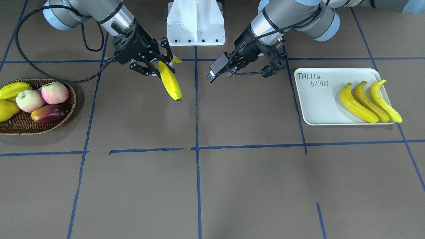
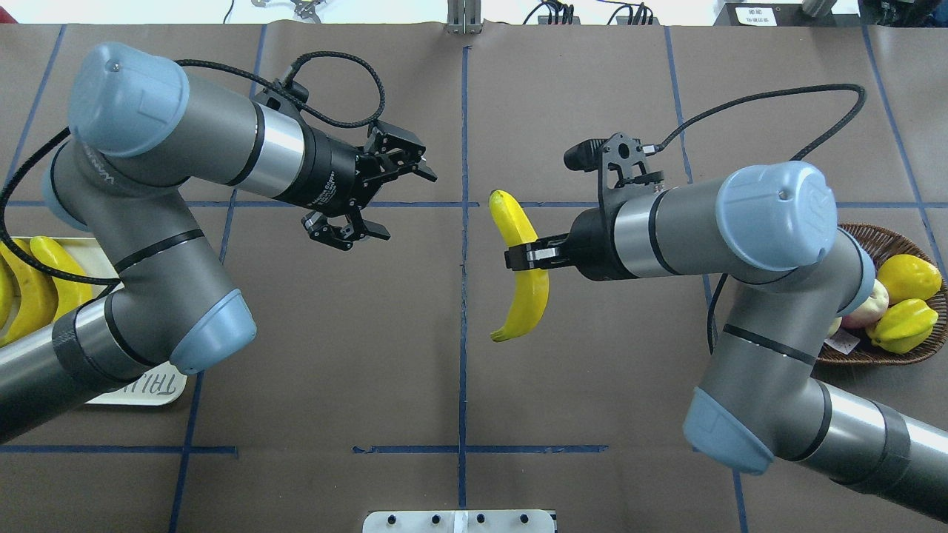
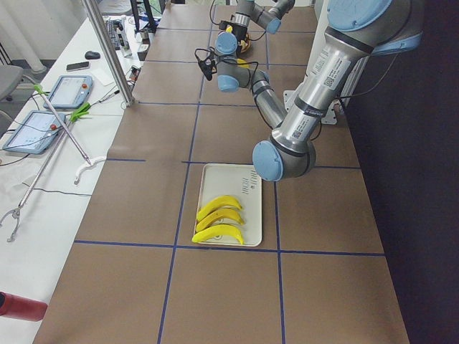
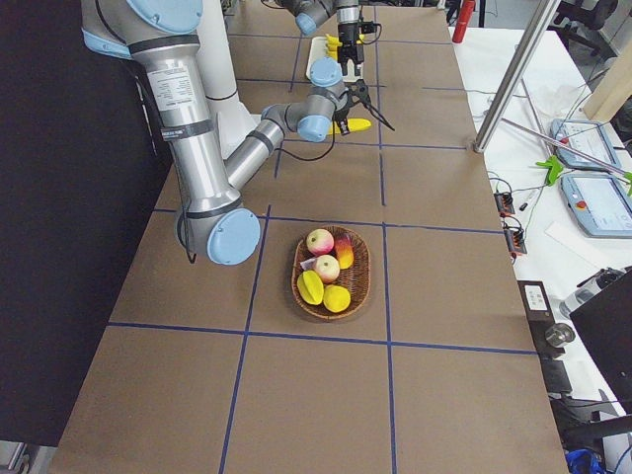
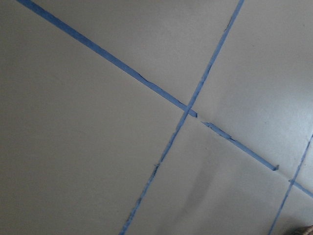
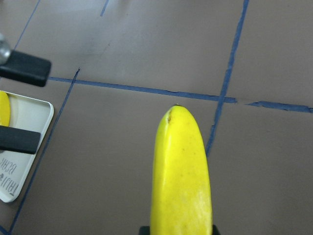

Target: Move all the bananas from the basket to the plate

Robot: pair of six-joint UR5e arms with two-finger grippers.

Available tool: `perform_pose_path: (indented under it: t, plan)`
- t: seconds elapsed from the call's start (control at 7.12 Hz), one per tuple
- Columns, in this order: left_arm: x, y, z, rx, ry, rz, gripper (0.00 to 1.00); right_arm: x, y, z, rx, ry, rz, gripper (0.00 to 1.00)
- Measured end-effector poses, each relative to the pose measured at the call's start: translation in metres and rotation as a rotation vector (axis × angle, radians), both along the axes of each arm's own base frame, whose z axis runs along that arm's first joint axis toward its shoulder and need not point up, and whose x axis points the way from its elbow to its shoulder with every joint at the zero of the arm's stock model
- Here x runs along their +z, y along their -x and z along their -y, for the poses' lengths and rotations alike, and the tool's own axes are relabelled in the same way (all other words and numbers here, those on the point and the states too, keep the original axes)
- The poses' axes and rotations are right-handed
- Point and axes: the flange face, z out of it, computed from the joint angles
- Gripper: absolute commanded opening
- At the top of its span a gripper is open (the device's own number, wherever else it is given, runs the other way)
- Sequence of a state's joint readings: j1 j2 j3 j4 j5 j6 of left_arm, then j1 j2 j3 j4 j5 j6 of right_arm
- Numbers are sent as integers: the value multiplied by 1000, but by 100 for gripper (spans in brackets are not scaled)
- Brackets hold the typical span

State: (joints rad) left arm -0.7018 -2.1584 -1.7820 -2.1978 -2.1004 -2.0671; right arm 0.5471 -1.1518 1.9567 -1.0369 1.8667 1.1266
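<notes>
My right gripper (image 1: pixel 158 68) is shut on a yellow banana (image 1: pixel 171 84), held above the table near the centre line; its free end points up in the right wrist view (image 6: pixel 181 181). From overhead the banana (image 2: pixel 527 303) hangs across the gripper (image 2: pixel 526 256). My left gripper (image 2: pixel 409 206) is open and empty, facing the banana from the other side of the centre line. Three bananas (image 1: pixel 368 103) lie side by side on the cream plate (image 1: pixel 315 106). The wicker basket (image 1: pixel 20 126) holds other fruit, with no banana showing in it.
In the basket lie apples (image 1: pixel 54 92), a dark mango (image 1: pixel 49 113), and yellow fruit (image 1: pixel 6 109). Blue tape lines cross the brown table. The white robot base (image 1: pixel 196 23) stands at the table's edge between the arms. The left wrist view shows only table and tape.
</notes>
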Motion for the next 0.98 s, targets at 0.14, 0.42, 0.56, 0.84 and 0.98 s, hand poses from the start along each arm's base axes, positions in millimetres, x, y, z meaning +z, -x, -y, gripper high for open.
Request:
perform_pose_path:
  t: [0.14,0.42,0.56,0.84,0.98]
  plan:
    - [-4,-12,0,8,6,-20,100,-7,10,-8,-6,9,13,0]
    - [-7,-32,-7,35,11,-25,100,-16,22,-19,-12,5,25,0]
    - [-7,-38,-11,44,12,-25,100,-20,26,-22,-12,2,30,0]
    - [-4,-48,-17,53,16,-18,100,-26,28,-25,-12,-4,39,0]
    - [-2,-55,-21,49,16,-14,100,-29,28,-25,-12,-8,43,0]
